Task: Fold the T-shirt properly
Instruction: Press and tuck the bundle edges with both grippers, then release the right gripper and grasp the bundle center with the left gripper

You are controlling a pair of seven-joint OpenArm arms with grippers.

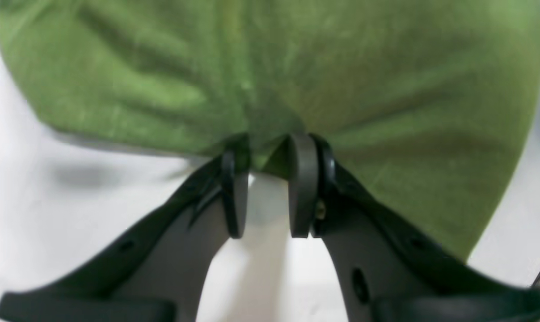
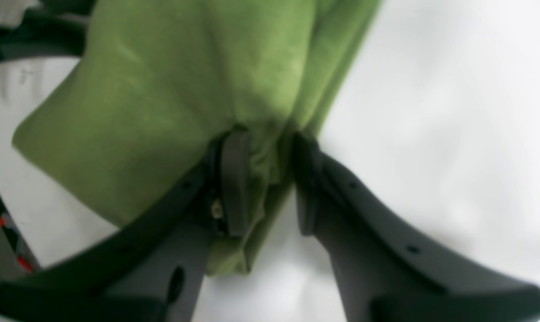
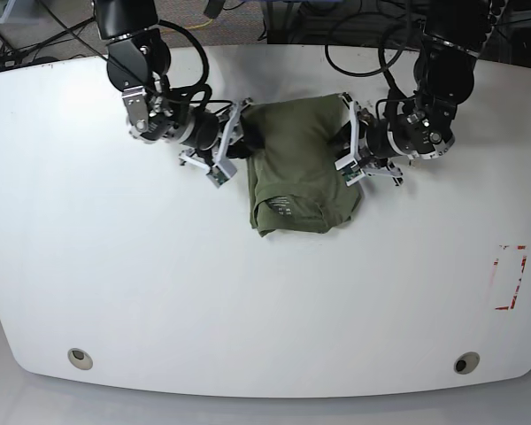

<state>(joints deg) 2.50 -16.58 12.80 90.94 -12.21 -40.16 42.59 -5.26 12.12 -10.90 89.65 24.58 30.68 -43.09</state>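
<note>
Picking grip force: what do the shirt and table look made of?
Shirt: soft matte green fabric, probably cotton knit; it wrinkles and bunches between the fingers. Table: hard, smooth white surface, likely laminate or painted board.

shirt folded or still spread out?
Folded. The T-shirt is held up as a compact layered bundle, its far part off the table, sleeves tucked, neck label showing, with both tools at its far edge.

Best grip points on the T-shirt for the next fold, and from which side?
Probably the two far corners of the T-shirt, each taken from its outer side: it is held up between the two grippers, collar end near, and the left gripper and right gripper already pinch there.
</note>
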